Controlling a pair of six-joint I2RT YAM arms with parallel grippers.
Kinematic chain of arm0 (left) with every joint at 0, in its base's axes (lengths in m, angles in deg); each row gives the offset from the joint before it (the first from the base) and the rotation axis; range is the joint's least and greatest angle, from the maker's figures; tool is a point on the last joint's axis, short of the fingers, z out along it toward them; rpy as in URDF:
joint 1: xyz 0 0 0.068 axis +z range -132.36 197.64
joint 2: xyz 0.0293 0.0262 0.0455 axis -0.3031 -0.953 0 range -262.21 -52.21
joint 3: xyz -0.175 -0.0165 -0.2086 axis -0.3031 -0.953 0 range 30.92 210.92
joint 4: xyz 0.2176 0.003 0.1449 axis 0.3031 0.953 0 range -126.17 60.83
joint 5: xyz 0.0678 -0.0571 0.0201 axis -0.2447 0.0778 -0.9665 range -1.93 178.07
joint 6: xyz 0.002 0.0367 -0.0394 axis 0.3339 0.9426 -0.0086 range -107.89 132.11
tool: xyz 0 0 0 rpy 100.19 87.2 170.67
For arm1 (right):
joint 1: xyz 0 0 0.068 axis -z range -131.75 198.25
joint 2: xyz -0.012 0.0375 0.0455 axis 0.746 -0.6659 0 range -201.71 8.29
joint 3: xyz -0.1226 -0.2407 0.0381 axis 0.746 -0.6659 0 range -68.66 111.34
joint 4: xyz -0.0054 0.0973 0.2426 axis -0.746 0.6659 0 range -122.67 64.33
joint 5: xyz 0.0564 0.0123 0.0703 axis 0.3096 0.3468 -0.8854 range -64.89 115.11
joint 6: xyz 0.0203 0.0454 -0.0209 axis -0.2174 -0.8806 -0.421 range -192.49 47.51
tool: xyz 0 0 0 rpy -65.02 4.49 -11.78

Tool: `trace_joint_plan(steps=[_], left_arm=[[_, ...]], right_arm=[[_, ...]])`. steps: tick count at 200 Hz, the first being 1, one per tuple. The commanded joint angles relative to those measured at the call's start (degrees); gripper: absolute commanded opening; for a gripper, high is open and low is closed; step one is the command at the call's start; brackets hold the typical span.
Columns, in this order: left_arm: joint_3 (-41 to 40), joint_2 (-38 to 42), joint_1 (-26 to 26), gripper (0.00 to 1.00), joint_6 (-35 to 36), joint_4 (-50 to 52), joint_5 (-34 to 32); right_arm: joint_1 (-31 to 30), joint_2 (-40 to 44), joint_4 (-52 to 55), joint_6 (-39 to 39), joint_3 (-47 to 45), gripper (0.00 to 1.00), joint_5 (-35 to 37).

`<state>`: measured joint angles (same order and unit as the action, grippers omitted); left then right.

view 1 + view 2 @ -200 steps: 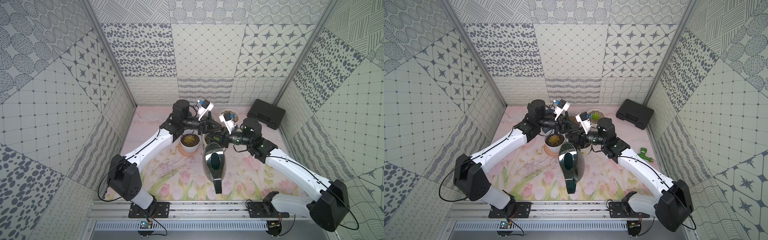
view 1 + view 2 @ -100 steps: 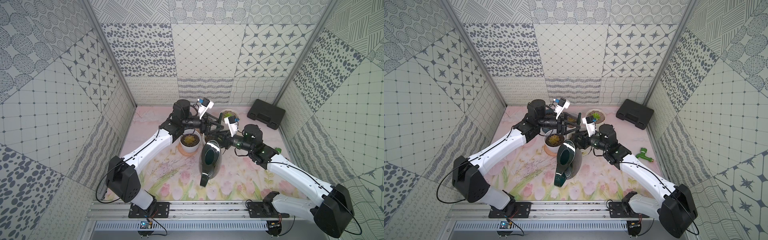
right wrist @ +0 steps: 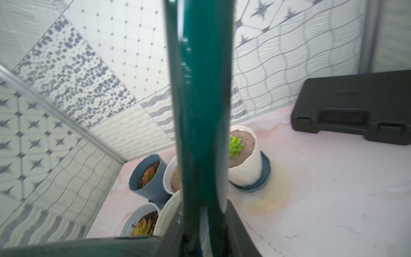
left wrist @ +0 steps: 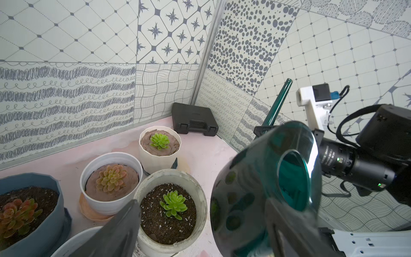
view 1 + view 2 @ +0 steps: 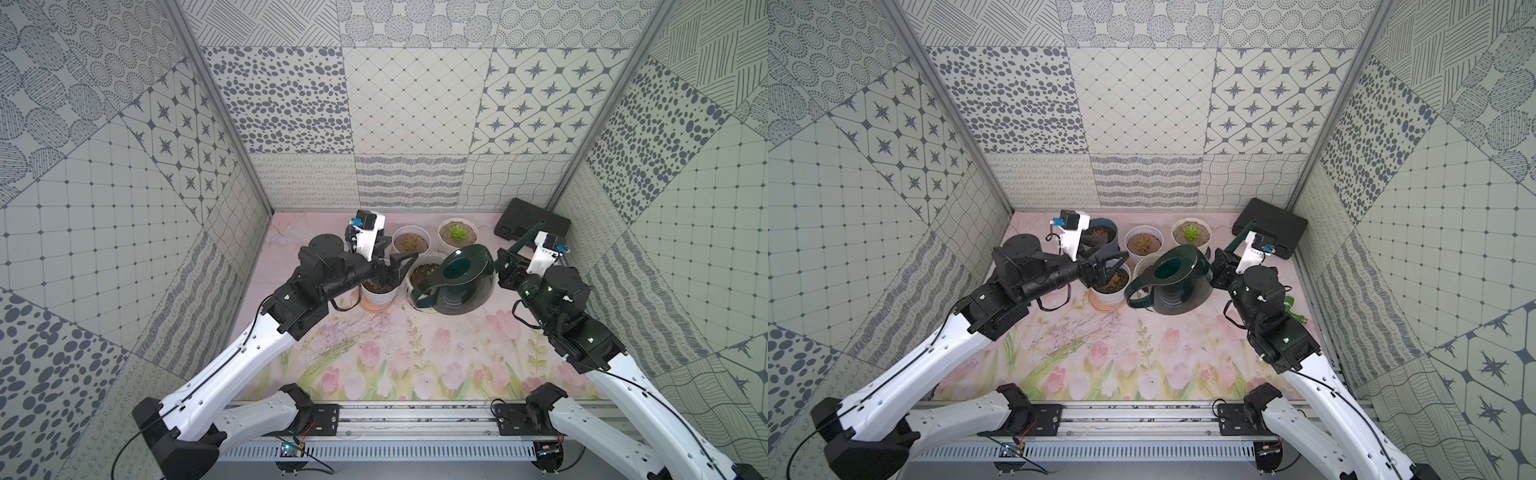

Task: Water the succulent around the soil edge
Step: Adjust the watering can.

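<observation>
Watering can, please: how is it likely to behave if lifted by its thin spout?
The watering can looks rigid, glossy plastic, so probably slippery. Gripped at the spout by the right claw, its bulky body likely wants to swing.

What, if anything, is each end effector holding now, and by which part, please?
The right end effector grips the green watering can by the base of its spout; the left end effector is open, holding nothing.

Before me the watering can (image 5: 461,286) is tilting just right of a pot (image 4: 171,173); a case (image 5: 536,222) is lying behind it, in the right corner.
</observation>
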<state>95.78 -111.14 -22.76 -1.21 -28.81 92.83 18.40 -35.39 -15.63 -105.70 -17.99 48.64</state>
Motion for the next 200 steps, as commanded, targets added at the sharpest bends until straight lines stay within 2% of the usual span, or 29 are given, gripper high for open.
trace_joint_plan(steps=[1, 34, 69, 95, 122, 139, 149, 157, 181, 200], left_arm=[[-5.4, 5.1, -9.5, 0.88, 3.8, -3.5, -29.6], [-7.5, -0.3, -16.3, 0.85, 12.4, -17.3, -35.7], [-3.8, -13.2, -16.4, 0.81, 19.1, -27.4, -41.1], [0.6, -19.9, -16.4, 0.73, 19.4, -28.9, -44.2], [4.4, -25.5, -16.4, 0.59, 21.9, -31.2, -47.9], [6.8, -27.9, -16.3, 0.4, 22.8, -31.3, -51.5], [7.8, -28.8, -16.4, 0.22, 23.4, -31.6, -54.0], [8.4, -29.5, -16.4, 0.0, 24.4, -31.8, -55.6], [11.7, -31.1, -16.5, 0.0, 26.9, -28.2, -58.9], [13.5, -32.3, -16.2, 0.0, 28.9, -26.5, -60.0]], right_arm=[[0.0, -0.8, -1.3, -6.7, 2.3, 0.0, 11.7], [0.0, -2.5, -1.3, -13.2, 2.5, 0.0, 14.0], [0.0, -1.9, -0.8, -17.0, 1.9, 0.0, 15.8], [0.0, -1.1, -0.7, -17.0, 1.6, 0.0, 16.2], [0.0, -0.7, -0.7, -17.4, 0.8, 0.0, 15.4], [0.0, -0.6, -0.1, -18.2, 0.3, 0.0, 15.0], [-0.1, -0.5, 0.2, -18.7, -0.2, 0.0, 14.8], [-0.2, -0.5, 0.4, -19.1, -0.6, 0.0, 14.6], [-0.4, -0.7, 1.0, -19.7, -1.9, 0.0, 14.8], [-0.3, -0.9, 0.9, -17.1, -2.2, 0.0, 13.7]])
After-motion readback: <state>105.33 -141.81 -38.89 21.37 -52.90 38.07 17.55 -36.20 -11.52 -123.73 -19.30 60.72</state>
